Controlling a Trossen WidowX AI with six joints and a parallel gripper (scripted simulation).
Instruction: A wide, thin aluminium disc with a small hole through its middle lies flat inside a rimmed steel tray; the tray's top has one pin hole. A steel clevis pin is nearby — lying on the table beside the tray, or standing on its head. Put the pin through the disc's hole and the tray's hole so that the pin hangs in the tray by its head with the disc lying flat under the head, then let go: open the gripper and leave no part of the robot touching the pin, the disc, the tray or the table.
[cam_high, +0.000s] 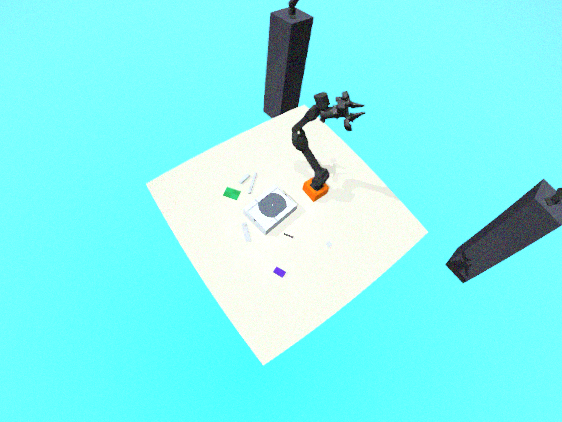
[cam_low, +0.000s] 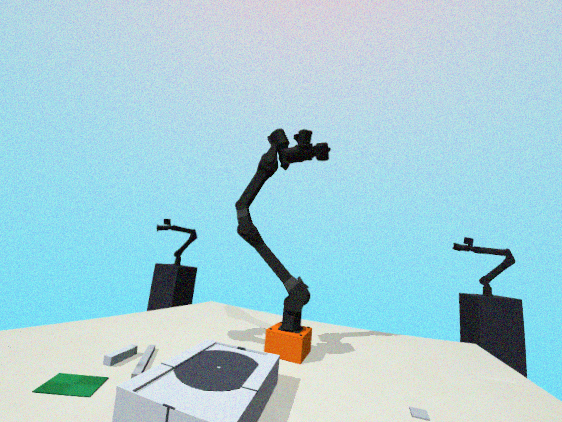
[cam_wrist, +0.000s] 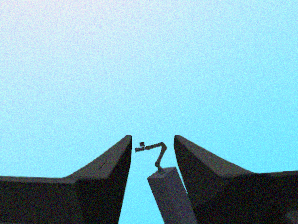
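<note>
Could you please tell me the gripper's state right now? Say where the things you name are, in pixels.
The black parallel-jaw gripper (cam_high: 364, 109) (cam_wrist: 153, 140): partly open, nothing between its fingers.

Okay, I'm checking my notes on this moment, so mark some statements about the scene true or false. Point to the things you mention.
The disc (cam_high: 264, 206) (cam_low: 200, 372) lies flat in the tray (cam_high: 282, 219) (cam_low: 145, 407). True.
The pincer (cam_high: 364, 109) (cam_low: 323, 151) (cam_wrist: 153, 140) grips the purple piece (cam_high: 279, 272). False: nothing is between its fingers, and that piece lies on the table.
The green sheet (cam_high: 231, 193) (cam_low: 71, 385) leans against the tray. False: it lies flat, apart from it.
The arm stands on an orange base (cam_high: 314, 196) (cam_low: 301, 352). True.
The pincer touches the disc. False: it is up in the air, away from the tray.
</note>
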